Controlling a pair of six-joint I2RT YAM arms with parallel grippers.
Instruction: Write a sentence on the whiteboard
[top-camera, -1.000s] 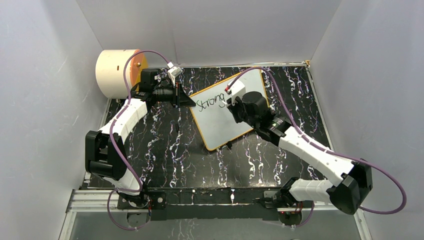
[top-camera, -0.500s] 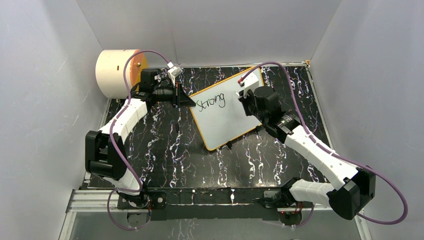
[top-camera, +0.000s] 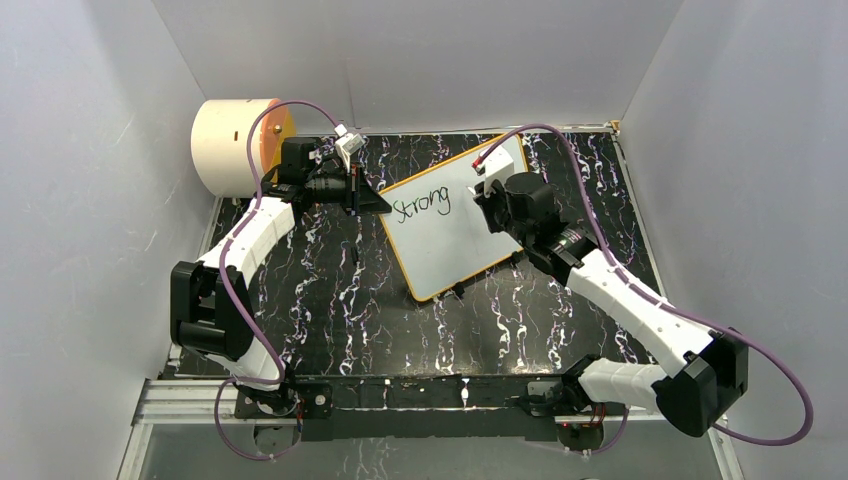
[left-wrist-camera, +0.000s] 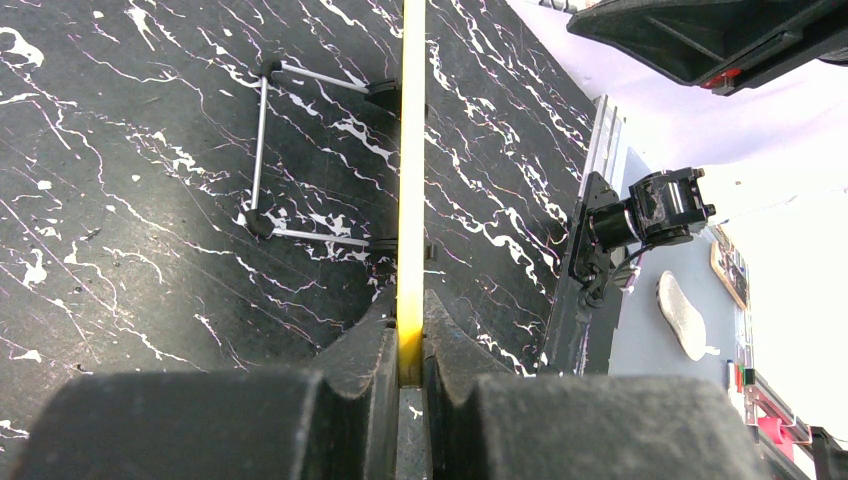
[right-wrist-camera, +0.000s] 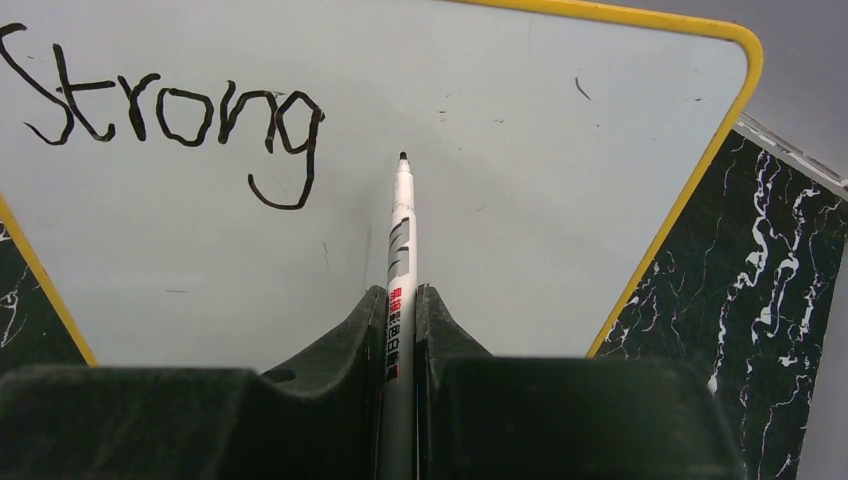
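The whiteboard (top-camera: 445, 225) lies tilted on the black marbled table, white with a thin yellow frame, and bears the black word "Strong" (right-wrist-camera: 170, 115). My left gripper (top-camera: 382, 203) is shut on the board's left edge; in the left wrist view the yellow frame (left-wrist-camera: 412, 180) runs edge-on between the pads (left-wrist-camera: 375, 350). My right gripper (top-camera: 487, 195) is over the board's far right part, shut on a white marker (right-wrist-camera: 401, 250). Its black tip (right-wrist-camera: 403, 156) points at bare board just right of the "g"; whether it touches is unclear.
A cream cylinder with an orange face (top-camera: 240, 145) lies at the back left corner behind the left arm. White walls enclose the table on three sides. The board's thin wire stand (left-wrist-camera: 262, 150) shows under it. A metal rail (top-camera: 400, 392) holds both arm bases.
My right gripper moved with the marker from over the end of the word toward the board's far right, and is still moving slowly. The left gripper and the board stayed put.
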